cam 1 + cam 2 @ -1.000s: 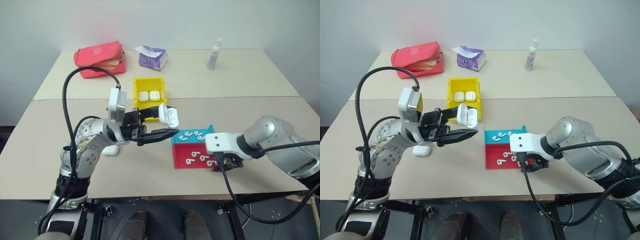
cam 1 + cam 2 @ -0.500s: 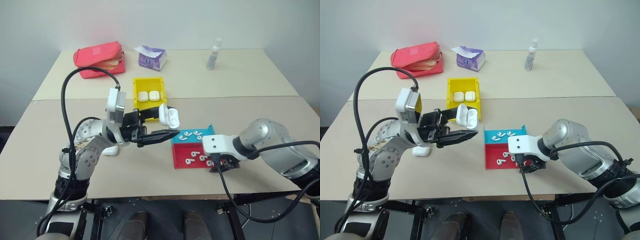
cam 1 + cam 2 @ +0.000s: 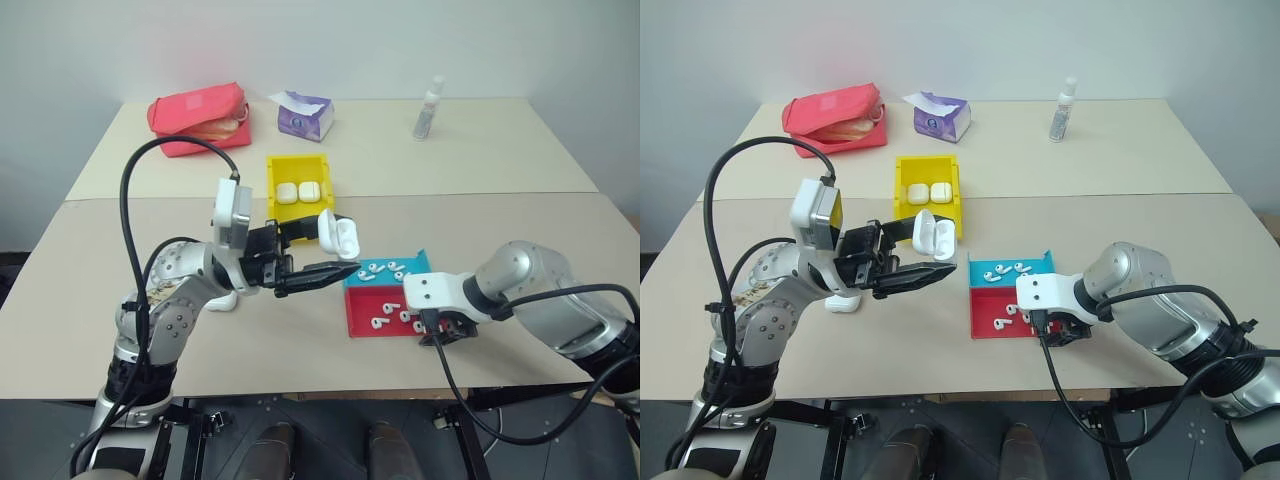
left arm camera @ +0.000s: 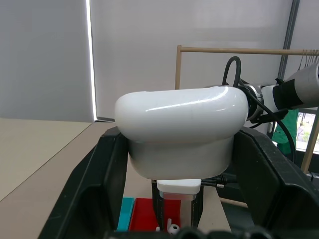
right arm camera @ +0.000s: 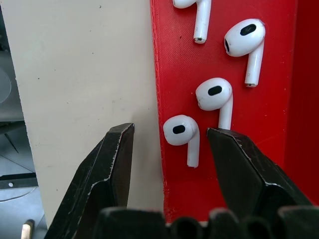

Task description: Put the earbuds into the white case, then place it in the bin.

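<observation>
Table: two beige tabletops (image 3: pixel 480 170) pushed together in front of a plain pale wall, seam running across the middle.
Back row: red zip pouch (image 3: pixel 199 117), purple tissue pack (image 3: pixel 305 114), small clear bottle (image 3: pixel 429 108) — all well away from the action.
Yellow bin (image 3: pixel 299 186): sits mid-table, two shut white cases (image 3: pixel 297 192) side by side inside it.
Left gripper (image 3: pixel 343 268): fingers clamped tight on the white case (image 3: pixel 338 232), held up off the table w/ its lid flipped open, just nearer than the bin and up-left of the trays. In the left wrist view the case (image 4: pixel 181 132) sits snug between the two black fingers (image 4: pixel 92 184).
Spare case (image 3: pixel 222 299): another white one lying on the table, partly behind the left arm.
Trays: red tray (image 3: pixel 365 316) w/ a blue tray (image 3: pixel 418 262) touching its far side, both holding loose earbuds (image 3: pixel 376 267).
Right gripper (image 5: pixel 169 139): pointing steeply down over the near edge of the red tray, jaws partway open and holding nothing — one finger (image 5: pixel 107 164) over bare table outside the tray wall, the other over the red floor.
Nearest earbud (image 5: pixel 182 134): lies between those fingers, just inside the tray wall, stem toward the wrist; can't tell if either finger touches it. Three more buds sit further in.
</observation>
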### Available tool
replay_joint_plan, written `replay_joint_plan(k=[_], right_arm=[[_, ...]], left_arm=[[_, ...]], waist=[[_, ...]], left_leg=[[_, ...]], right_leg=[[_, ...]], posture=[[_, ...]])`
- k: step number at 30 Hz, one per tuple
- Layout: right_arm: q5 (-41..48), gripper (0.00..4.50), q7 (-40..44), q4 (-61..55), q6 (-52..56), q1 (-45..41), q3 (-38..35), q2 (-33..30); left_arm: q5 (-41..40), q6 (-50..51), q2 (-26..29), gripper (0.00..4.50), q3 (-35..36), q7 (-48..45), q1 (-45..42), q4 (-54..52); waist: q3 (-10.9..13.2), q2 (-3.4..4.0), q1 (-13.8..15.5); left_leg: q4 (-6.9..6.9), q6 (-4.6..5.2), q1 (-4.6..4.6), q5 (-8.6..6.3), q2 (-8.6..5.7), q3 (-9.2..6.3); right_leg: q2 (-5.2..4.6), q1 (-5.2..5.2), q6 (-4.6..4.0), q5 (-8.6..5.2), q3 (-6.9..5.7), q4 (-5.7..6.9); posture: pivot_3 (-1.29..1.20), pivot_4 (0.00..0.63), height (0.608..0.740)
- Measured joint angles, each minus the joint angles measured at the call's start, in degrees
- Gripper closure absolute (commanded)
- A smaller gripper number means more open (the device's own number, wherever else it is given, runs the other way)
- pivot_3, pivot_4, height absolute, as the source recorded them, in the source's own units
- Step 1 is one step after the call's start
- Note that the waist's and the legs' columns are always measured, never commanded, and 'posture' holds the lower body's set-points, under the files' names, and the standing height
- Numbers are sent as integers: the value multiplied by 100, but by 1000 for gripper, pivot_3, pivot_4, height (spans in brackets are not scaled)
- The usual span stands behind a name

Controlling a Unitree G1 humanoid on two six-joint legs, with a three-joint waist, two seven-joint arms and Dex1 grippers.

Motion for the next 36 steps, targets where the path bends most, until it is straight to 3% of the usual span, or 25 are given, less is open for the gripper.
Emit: replay_joint_plan(k=[6,19,22,26,29,36], right_arm=[[-6,3884,-5,0,0,29,-2,45],[208,3883,-11,-232,241,276,-326,-44],[625,3883,-26,-623,563,523,-1013,-261],[1527,3883,-225,-1168,868,1044,-2717,-64],[2418,3883,-712,-1377,742,1482,-4362,1050],[4122,3883,-2415,-1592,1084,964,-5771,2664]], left_arm=[[-9,1,42,1667,4,-2,0,0],[-31,4,58,1667,5,-10,0,-2],[-40,6,69,1667,14,-55,-8,3],[-96,5,76,1667,24,-187,-97,73],[-105,4,39,1667,5,-309,-310,279],[-19,-12,-155,1667,-148,-638,-645,740]], waist=[[0,0,1],[0,0,6],[0,0,12],[0,-1,41],[-1,-2,58],[-2,0,21]], left_leg=[[0,0,1,0,0,0],[0,0,-2,0,-1,0],[0,1,-3,0,-1,-1],[0,1,2,-1,1,-2],[0,1,9,0,1,-2],[-2,-2,12,2,0,-1]], right_leg=[[0,1,0,0,0,0],[-1,-1,0,0,0,-1],[-1,1,0,0,-1,-3],[0,9,0,0,-2,-2],[0,18,1,1,-1,-1],[0,13,1,2,3,3]], posture=[[0,150,740],[0,150,740],[0,150,740],[0,150,740],[0,150,740],[0,150,740]])
